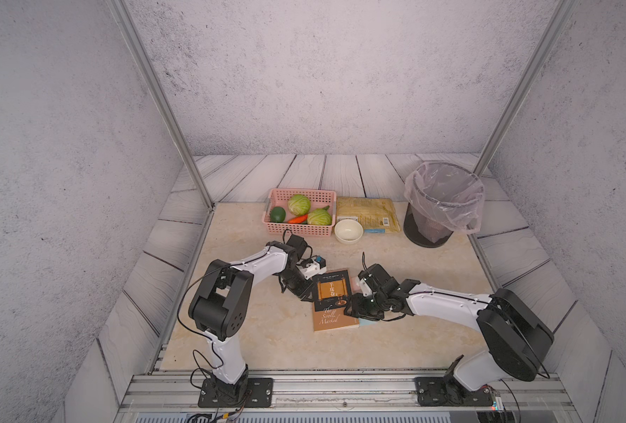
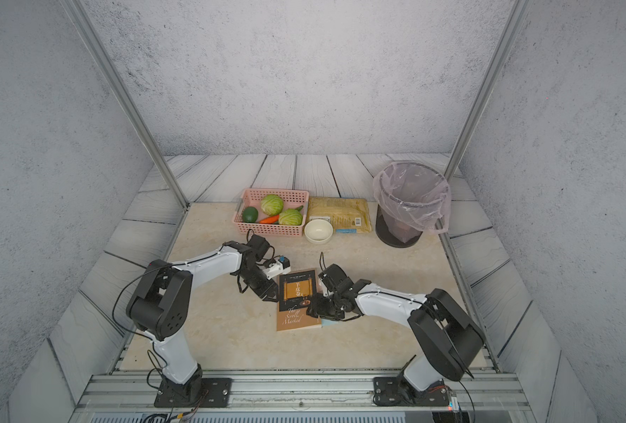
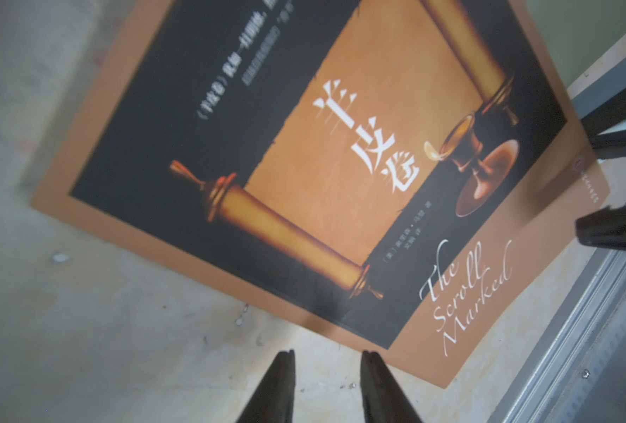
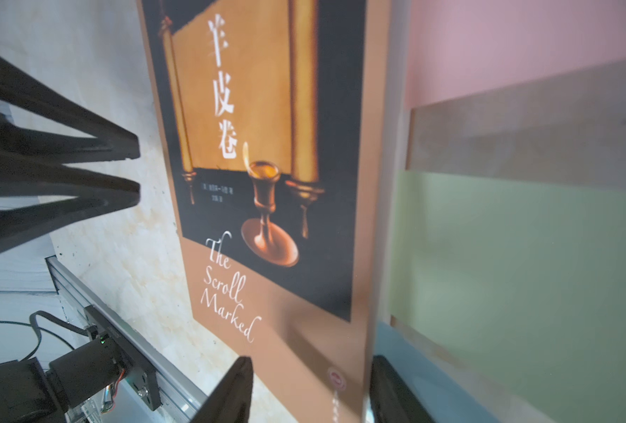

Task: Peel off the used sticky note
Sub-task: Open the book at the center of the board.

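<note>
- The book (image 1: 335, 300) has a tan-brown cover with a black panel, an orange-gold scroll and white lettering.
- At its right edge are a pink sticky note (image 4: 524, 47), a green sticky note (image 4: 524, 256) and a blue sticky note (image 4: 432, 373).
- The far basket (image 1: 297, 229) is pink latticework.
- The cabbage (image 1: 298, 204) is pale green and veined; the carrot (image 1: 297, 219) is orange.
- The bowl (image 1: 348, 231) is cream-white.
- The packet (image 1: 368, 212) is yellow.
- The bin (image 1: 427, 240) is black, with a translucent pinkish liner (image 1: 461, 216).
- The tabletop (image 1: 267, 329) is marbled beige.

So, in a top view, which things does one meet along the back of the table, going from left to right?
pink basket → yellow packet → trash bin. The white bowl stands in front of the packet's left end, so I leave it out of the order.
</note>
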Controlling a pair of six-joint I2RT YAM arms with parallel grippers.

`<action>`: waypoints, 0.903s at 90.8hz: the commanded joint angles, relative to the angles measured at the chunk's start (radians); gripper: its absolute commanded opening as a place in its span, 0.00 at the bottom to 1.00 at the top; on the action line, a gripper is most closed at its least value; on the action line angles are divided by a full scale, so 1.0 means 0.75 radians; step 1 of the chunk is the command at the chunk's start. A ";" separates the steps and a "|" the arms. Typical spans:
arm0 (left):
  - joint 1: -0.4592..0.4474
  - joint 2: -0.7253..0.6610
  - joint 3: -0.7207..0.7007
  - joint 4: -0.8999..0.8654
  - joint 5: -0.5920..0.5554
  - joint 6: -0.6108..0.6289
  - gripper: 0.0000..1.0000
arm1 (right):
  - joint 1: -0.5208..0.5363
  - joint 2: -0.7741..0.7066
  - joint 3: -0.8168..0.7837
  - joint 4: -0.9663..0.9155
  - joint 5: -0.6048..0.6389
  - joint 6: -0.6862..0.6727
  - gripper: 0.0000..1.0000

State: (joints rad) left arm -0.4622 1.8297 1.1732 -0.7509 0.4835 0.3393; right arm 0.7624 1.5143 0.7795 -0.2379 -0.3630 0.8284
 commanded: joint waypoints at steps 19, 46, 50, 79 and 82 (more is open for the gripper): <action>-0.005 0.026 -0.006 -0.014 0.013 -0.005 0.36 | 0.005 -0.073 -0.026 0.075 -0.055 0.049 0.55; -0.006 0.019 -0.011 -0.010 0.012 -0.008 0.36 | 0.006 -0.066 -0.111 0.242 -0.105 0.101 0.54; -0.006 0.013 -0.013 -0.008 0.009 -0.007 0.36 | 0.008 -0.074 -0.109 0.243 -0.111 0.096 0.53; -0.001 -0.136 0.008 -0.034 -0.042 -0.013 0.40 | 0.048 -0.175 -0.022 0.156 -0.116 -0.021 0.51; 0.002 -0.149 0.010 -0.040 -0.048 -0.013 0.40 | 0.055 -0.173 -0.016 0.161 -0.123 -0.027 0.51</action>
State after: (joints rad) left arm -0.4622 1.7767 1.1732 -0.7532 0.4637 0.3317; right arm 0.7879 1.4033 0.7330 -0.1032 -0.4347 0.8516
